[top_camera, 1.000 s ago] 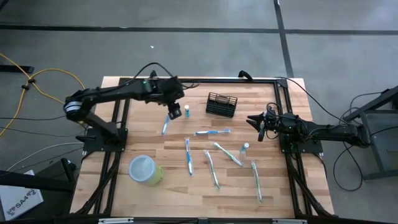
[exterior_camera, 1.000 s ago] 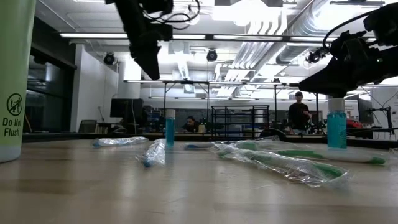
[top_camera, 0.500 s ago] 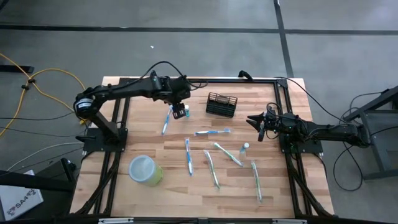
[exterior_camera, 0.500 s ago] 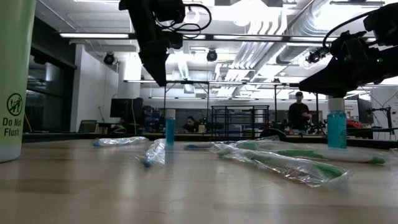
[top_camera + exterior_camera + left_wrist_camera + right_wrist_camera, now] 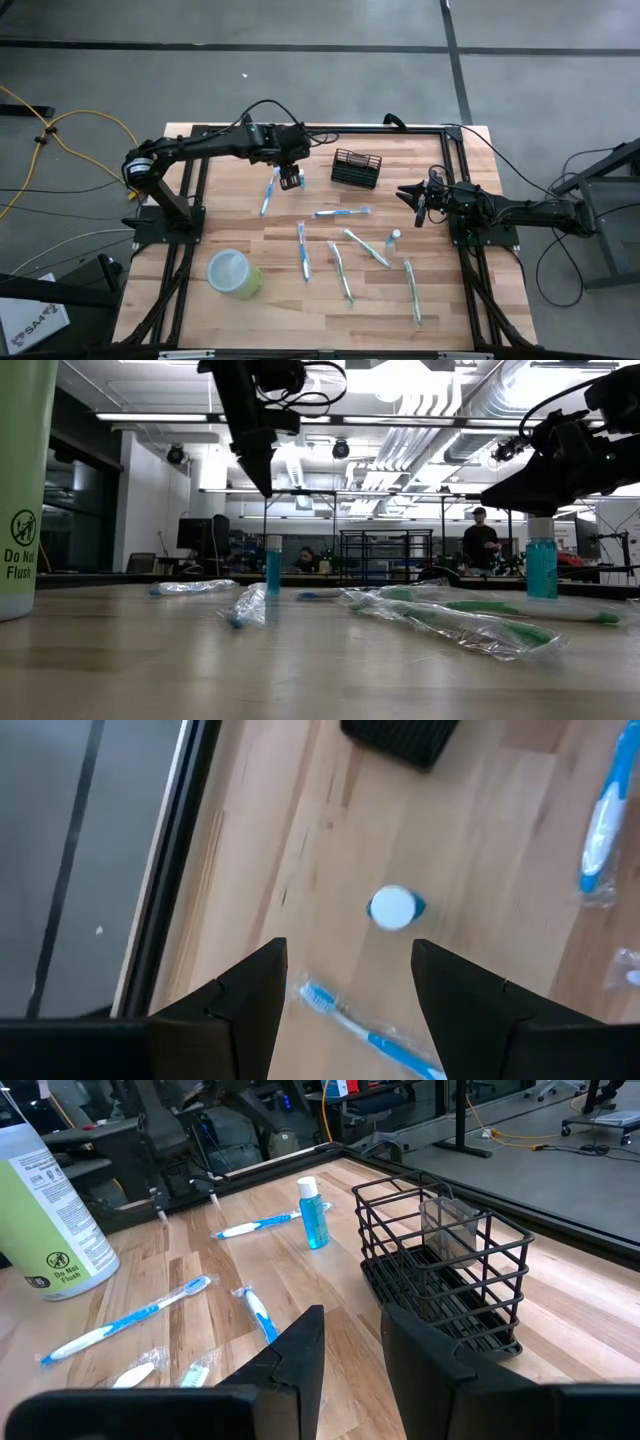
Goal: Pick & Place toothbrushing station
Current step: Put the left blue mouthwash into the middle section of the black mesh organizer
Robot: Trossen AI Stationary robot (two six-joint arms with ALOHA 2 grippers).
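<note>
Nearest you, wrapped toothbrushes (image 5: 342, 270) lie scattered on the counter (image 5: 280, 300) beside a green-labelled wipes canister. Farther back, your left claw (image 5: 290, 180) hangs with fingers apart above a small blue bottle (image 5: 392, 908). Your right claw (image 5: 410, 194) waits, fingers slightly apart and empty, facing the black wire basket (image 5: 356, 167) near the counter's far edge.

Robotics lab or workshop.
Exposed ceiling ducts (image 5: 470, 400), strip lights, metal racks (image 5: 375, 555), monitors and a standing person (image 5: 481, 540) beyond the table (image 5: 300, 660).
</note>
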